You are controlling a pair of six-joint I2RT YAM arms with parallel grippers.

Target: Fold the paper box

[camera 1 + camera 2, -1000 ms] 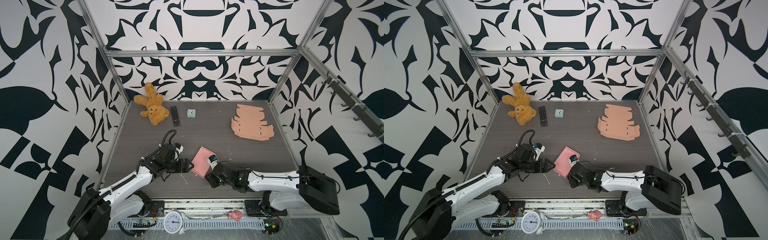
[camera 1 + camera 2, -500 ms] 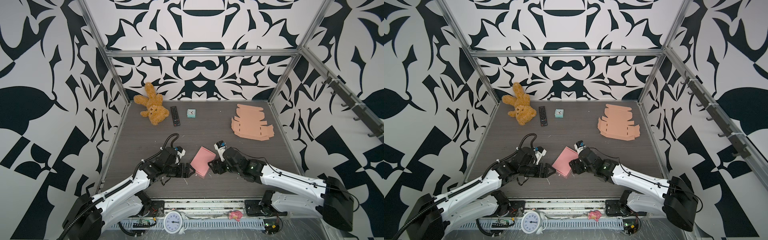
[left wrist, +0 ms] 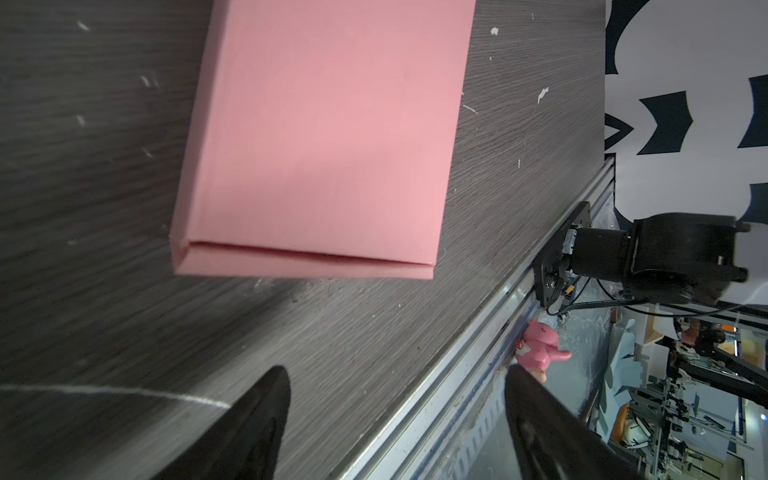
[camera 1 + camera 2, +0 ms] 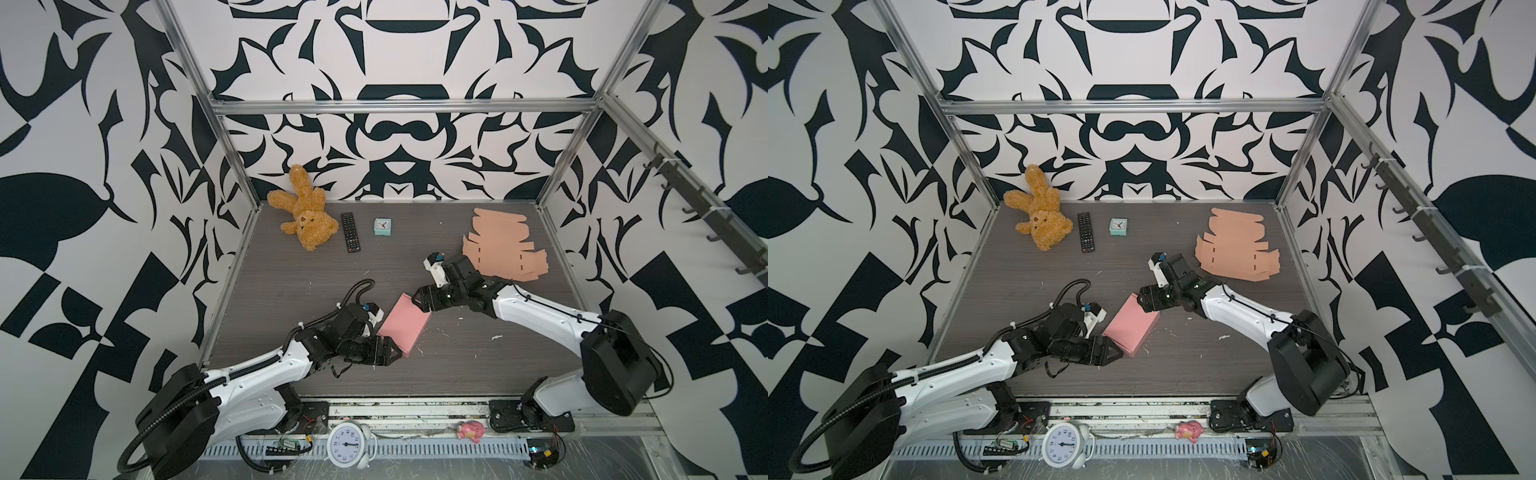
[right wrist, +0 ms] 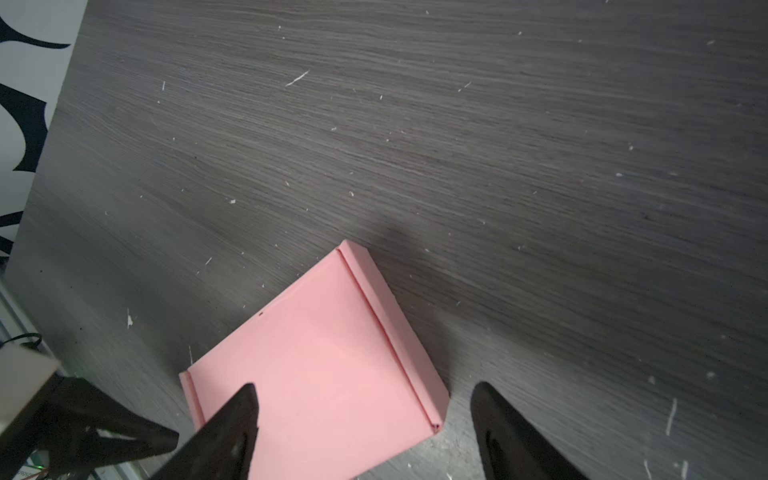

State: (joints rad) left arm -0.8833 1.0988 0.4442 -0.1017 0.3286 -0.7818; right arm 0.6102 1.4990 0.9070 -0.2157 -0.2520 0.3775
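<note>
The writing we can read is the ring of numerals on the white alarm clock (image 4: 348, 444) at the bottom edge of both top views. A small pink toy pig (image 4: 470, 430) lies to its right.

The table (image 4: 291, 282) is dark grey wood grain strewn with white scraps (image 4: 496, 336). It is boxed in by black-and-white patterned walls (image 4: 395, 158) and a metal frame (image 4: 399, 108).

At the upper left of the tabletop we see a teddy bear (image 4: 305, 212), a remote (image 4: 350, 232) and a small teal clock (image 4: 382, 227) in a row. At the upper right lies a flat tan cardboard cut-out (image 4: 503, 245).

The pink box (image 4: 405, 324) lies closed and flat, just below the centre. The left pincer (image 4: 397, 352) is spread just short of the box's lower end and grips nothing. The right pincer (image 4: 419, 302) is spread over its upper corner, with one finger above the lid and the other above bare table. We cannot tell whether it touches the box.
</note>
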